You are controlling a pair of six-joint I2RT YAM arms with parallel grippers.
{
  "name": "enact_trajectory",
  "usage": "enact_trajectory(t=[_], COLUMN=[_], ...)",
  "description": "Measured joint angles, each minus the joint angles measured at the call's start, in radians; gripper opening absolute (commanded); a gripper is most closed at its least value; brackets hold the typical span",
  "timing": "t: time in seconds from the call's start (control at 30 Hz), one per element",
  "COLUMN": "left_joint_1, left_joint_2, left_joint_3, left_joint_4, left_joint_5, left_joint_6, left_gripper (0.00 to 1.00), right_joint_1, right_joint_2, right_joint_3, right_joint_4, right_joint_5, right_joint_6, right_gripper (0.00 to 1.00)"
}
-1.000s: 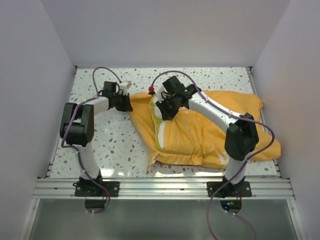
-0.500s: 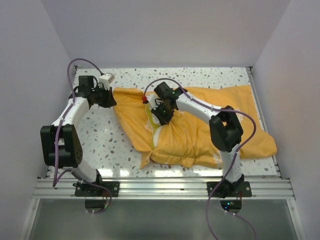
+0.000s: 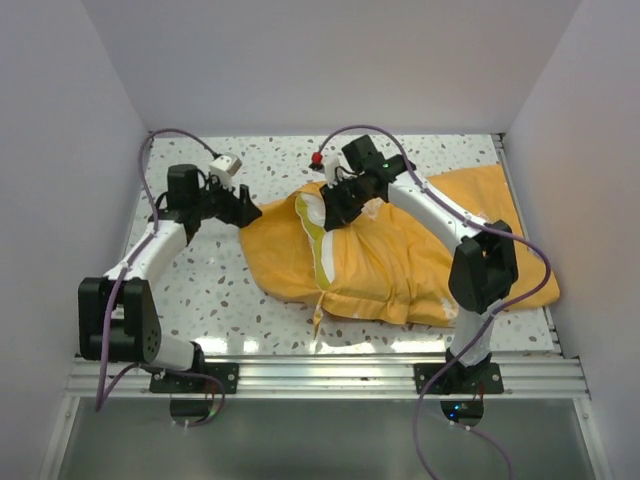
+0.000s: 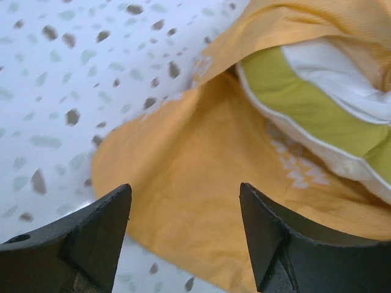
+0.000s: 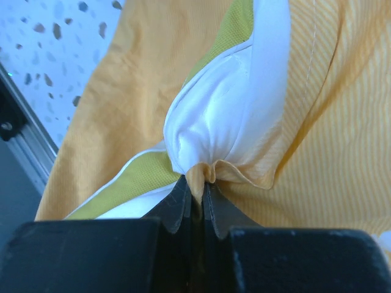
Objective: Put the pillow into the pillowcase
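Right claw (image 5: 195, 196) is pinched tight on a bunched fold of the pillowcase (image 5: 342, 122) hem, right at the open mouth, with the pillow (image 5: 226, 104) bulging white just past the fingertips. Left claw (image 4: 183, 195) is spread wide with nothing in it, hanging over the loose orange flap of the case where it lies flat on the table (image 3: 220, 290).

The pillow is mostly inside the pillowcase; only its white end with the yellow-green strip pokes out of the opening, facing the left arm. The stuffed case lies across the middle and right of the table, lumpy, with its far corner near the right wall.

The surface is white terrazzo-style with grey and brown flecks. There are plain pale walls (image 3: 330, 60) on three sides and an aluminium rail (image 3: 330, 375) along the near edge where both arms are bolted.

As for writing, there's some faint pale print (image 4: 293, 165) on the orange cloth near the green strip, but I can't read it.
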Motion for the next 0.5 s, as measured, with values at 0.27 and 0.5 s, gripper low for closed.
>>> enact_trajectory(t=[0.27, 0.5], left_joint_1=[-0.255, -0.355], left_joint_2=[0.077, 0.244], left_joint_3=[-0.137, -0.231], left_joint_4=[0.378, 0.696], left_joint_5=[0.0, -0.003], left_joint_6=[-0.346, -0.659], left_gripper=[0.62, 0.76], right_joint_1=[-0.02, -0.022], right_joint_2=[-0.091, -0.109], right_joint_3=[-0.022, -0.06], right_joint_4=[0.045, 0.065], right_joint_5=[-0.074, -0.106], right_joint_6=[0.093, 0.149], right_gripper=[0.0, 0.0])
